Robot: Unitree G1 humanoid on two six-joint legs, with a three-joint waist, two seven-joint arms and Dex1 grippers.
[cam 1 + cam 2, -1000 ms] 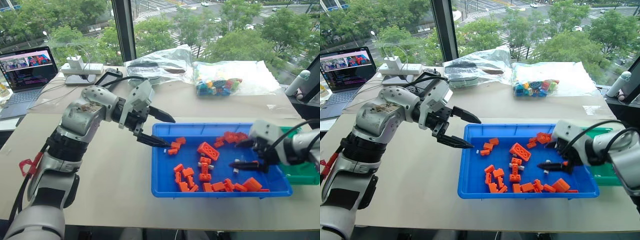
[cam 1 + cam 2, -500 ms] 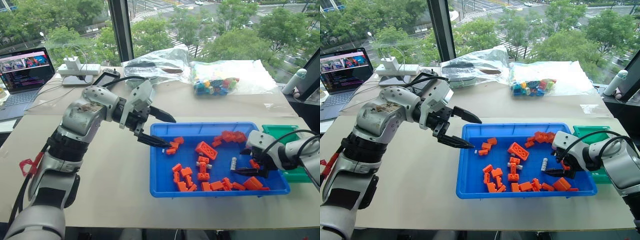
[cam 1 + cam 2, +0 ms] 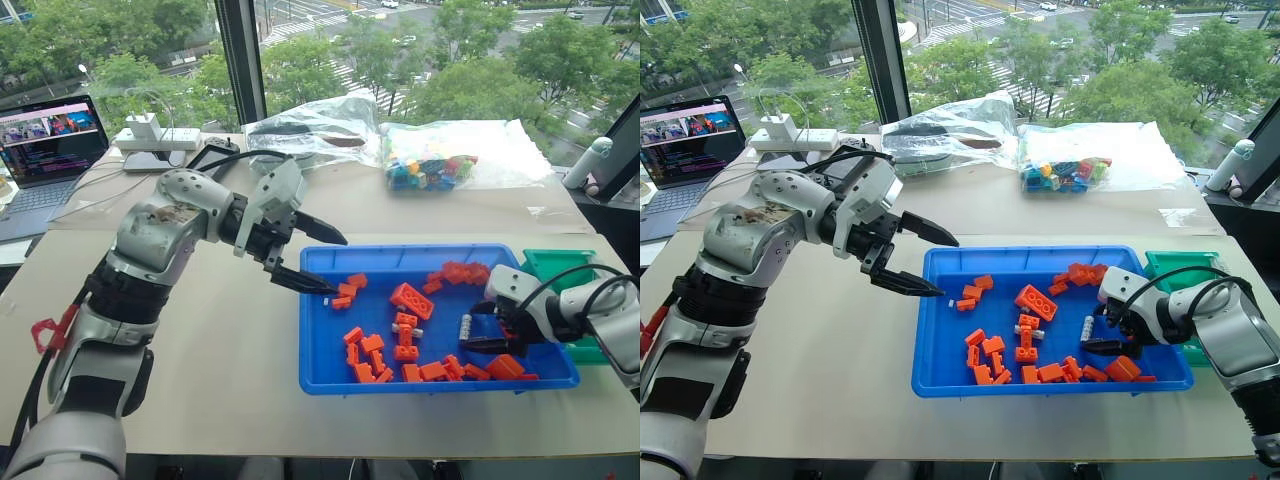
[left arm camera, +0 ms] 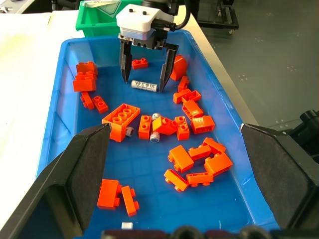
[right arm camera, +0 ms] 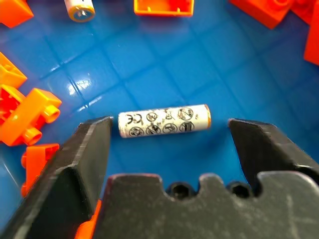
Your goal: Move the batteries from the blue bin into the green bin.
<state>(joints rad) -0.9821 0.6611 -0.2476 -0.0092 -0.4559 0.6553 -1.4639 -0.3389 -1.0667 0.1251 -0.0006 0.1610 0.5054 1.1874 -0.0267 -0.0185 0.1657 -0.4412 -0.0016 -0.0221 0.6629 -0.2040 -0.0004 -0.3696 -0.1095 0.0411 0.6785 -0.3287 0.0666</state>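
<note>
The blue bin (image 3: 400,251) holds many orange bricks and a few batteries. One battery (image 5: 164,122) lies flat on the bin floor between the fingers of my right gripper (image 3: 474,328). That gripper is open and reaches down into the right part of the bin, with a gap left at each end of the battery (image 4: 144,86). Another battery (image 4: 156,137) sits among the bricks in the middle. My left gripper (image 3: 336,266) hangs open and empty over the bin's left rim. The green bin (image 3: 560,262) stands just right of the blue one, behind my right arm.
A bag of coloured bricks (image 3: 430,165) and a clear plastic bag (image 3: 310,125) lie at the back of the table. A laptop (image 3: 50,140) and a power strip (image 3: 160,135) are at the back left. A white bottle (image 3: 590,165) stands at the far right.
My right gripper has sunk lower into the blue bin and its fingers are still wide open around the battery. The left arm has stayed where it was.
</note>
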